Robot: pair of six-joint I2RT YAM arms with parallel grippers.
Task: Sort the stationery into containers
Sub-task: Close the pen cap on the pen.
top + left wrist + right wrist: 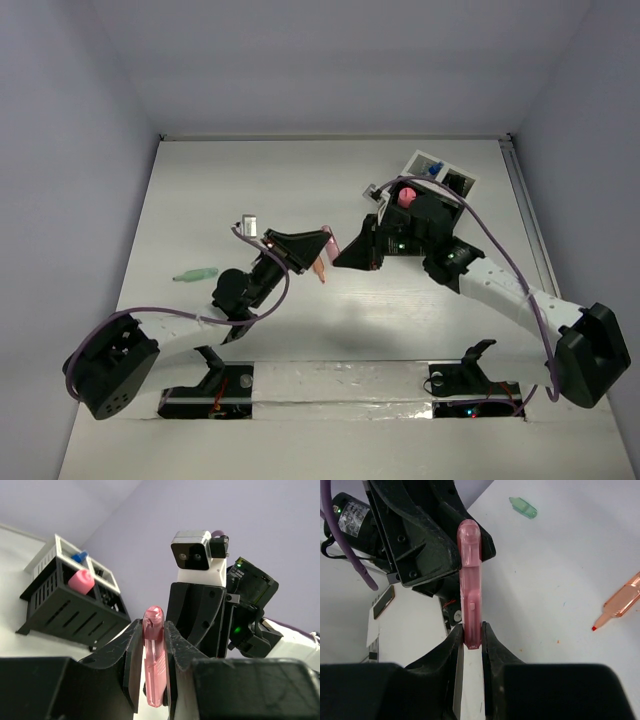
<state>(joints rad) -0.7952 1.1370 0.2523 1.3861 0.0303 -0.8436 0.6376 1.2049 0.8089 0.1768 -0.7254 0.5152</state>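
A pink marker (332, 240) is held in the air between both grippers over the table's middle. My left gripper (322, 240) is shut on one end; the marker (154, 655) sits tight between its fingers. My right gripper (343, 256) is shut on the other end (470, 595). An orange marker (319, 268) lies just below them, and it also shows in the right wrist view (620, 602). A green marker (195, 273) lies at the left. The black divided box (60, 605) holds a pink round-topped piece (81, 581). The white box (443, 176) behind it holds a blue-capped bottle (79, 557).
My right arm (500, 285) reaches across the black box (437, 212) and hides part of it. The green marker also shows in the right wrist view (523, 507). A silver taped strip (340, 385) runs along the near edge by the arm bases.
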